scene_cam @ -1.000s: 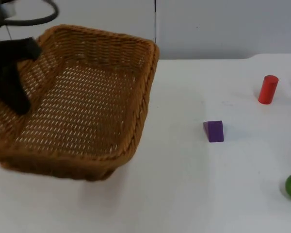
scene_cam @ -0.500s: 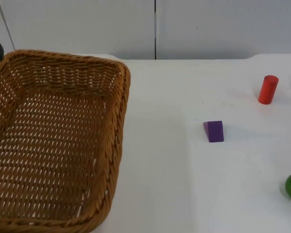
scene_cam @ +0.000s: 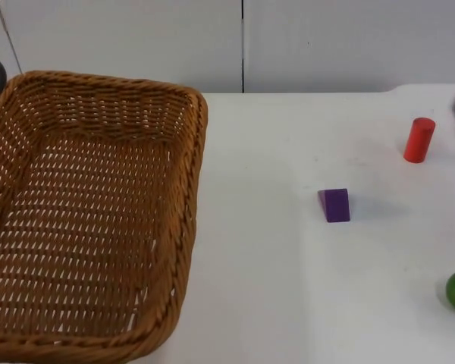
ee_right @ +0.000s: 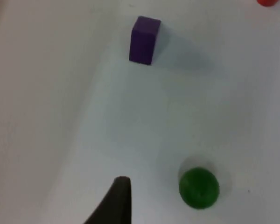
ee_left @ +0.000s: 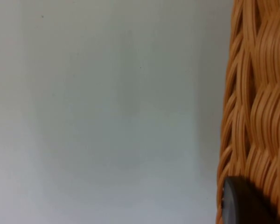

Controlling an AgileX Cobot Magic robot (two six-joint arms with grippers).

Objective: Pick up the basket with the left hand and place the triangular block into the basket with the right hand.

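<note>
Basket (scene_cam: 91, 212) rests on the table in the left pincer (ee_left: 240, 200), clamped on its rim; right pincer (ee_right: 119, 198), spread unclear, now nears the purple triangular block (scene_cam: 334, 205) on the worktop (scene_cam: 288, 288).

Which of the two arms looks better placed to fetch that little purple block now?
The right one, probably. The purple triangular block lies on the right half of the table, in front of the right gripper, free on every side. The left gripper is at the basket, far left.
</note>
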